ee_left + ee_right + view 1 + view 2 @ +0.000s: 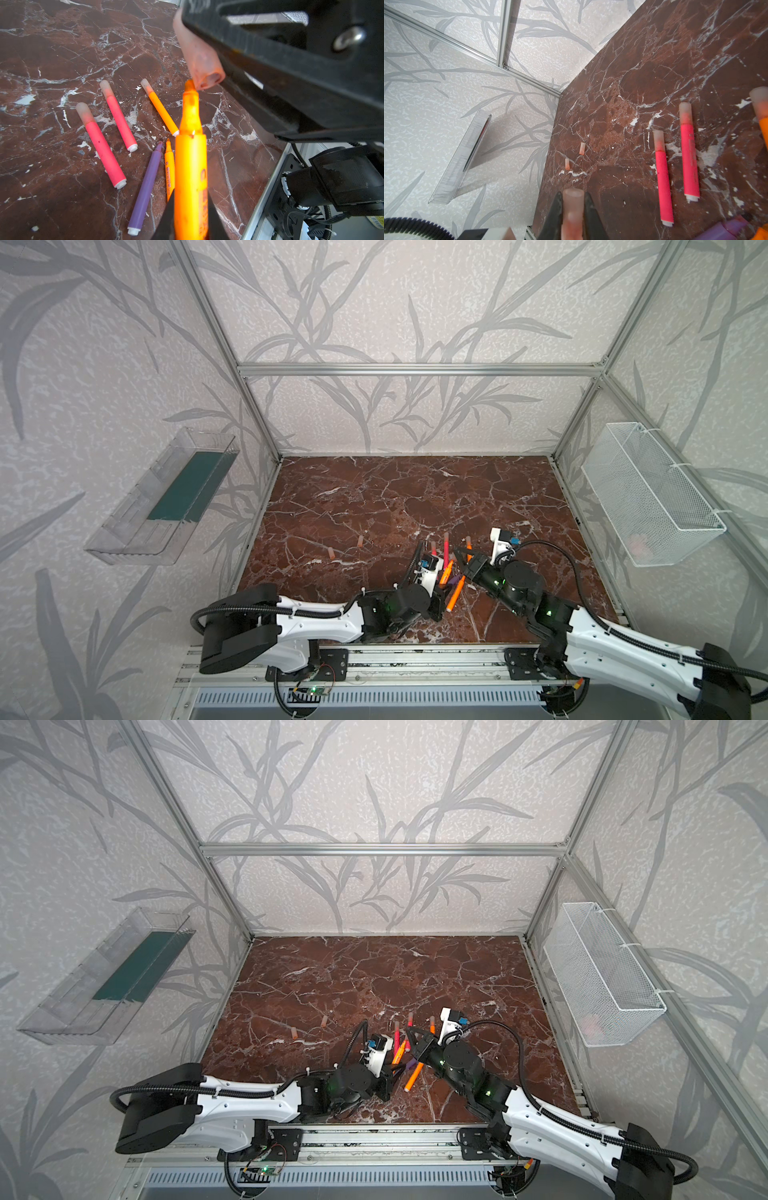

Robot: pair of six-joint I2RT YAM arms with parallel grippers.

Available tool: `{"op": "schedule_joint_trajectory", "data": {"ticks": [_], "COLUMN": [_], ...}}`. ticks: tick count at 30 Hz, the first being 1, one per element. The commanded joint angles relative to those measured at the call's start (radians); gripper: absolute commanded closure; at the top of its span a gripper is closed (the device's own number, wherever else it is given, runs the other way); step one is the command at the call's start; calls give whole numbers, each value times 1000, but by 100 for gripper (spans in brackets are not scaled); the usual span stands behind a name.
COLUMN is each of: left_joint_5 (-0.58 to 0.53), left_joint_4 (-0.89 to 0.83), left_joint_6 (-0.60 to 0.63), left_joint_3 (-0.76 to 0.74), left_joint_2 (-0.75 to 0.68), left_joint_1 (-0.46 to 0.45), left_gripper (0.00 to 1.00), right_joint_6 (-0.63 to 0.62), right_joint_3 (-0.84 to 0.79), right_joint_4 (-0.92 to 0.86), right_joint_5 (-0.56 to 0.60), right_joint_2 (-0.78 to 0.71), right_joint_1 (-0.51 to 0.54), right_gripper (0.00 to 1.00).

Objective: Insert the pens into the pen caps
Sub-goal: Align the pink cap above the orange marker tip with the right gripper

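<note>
My left gripper (191, 224) is shut on an uncapped orange pen (190, 158). The pen's tip touches the rim of a pale pen cap (199, 60), which my right gripper (573, 205) is shut on. In both top views the two grippers meet near the front middle of the table, the left gripper (443, 584) below the right gripper (458, 552). Two pink pens (101, 145) (119, 118) and one orange pen (161, 109) lie capped. A purple pen (145, 187) and another orange pen (169, 168) lie uncapped beneath. Two loose caps (360, 541) (332, 553) lie to the left.
The brown marble table (374, 497) is framed by aluminium posts and patterned walls. A clear plastic bin (166, 497) hangs on the left wall and a white mesh basket (652, 493) on the right wall. A metal rail (415, 655) runs along the table's front edge.
</note>
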Motion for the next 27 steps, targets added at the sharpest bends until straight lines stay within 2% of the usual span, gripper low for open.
{"op": "schedule_joint_trajectory", "data": {"ticks": [1, 12, 20, 27], "left_joint_5": [-10, -18, -12, -12], "left_joint_4": [40, 39, 44, 52], "left_joint_6": [-6, -12, -13, -16], "left_joint_3": [-16, -38, -30, -37], "left_joint_2": [-17, -53, -39, -41], "left_joint_1": [-3, -3, -3, -3], "left_gripper": [100, 100, 100, 100], "right_joint_6": [-27, -41, -44, -45], "right_joint_3": [29, 17, 22, 19], "right_joint_4": [29, -12, 15, 20], "right_joint_5": [4, 79, 45, 59], "right_joint_2": [23, -22, 16, 27], "right_joint_1": [8, 13, 20, 27], "right_gripper": [100, 100, 100, 100]}}
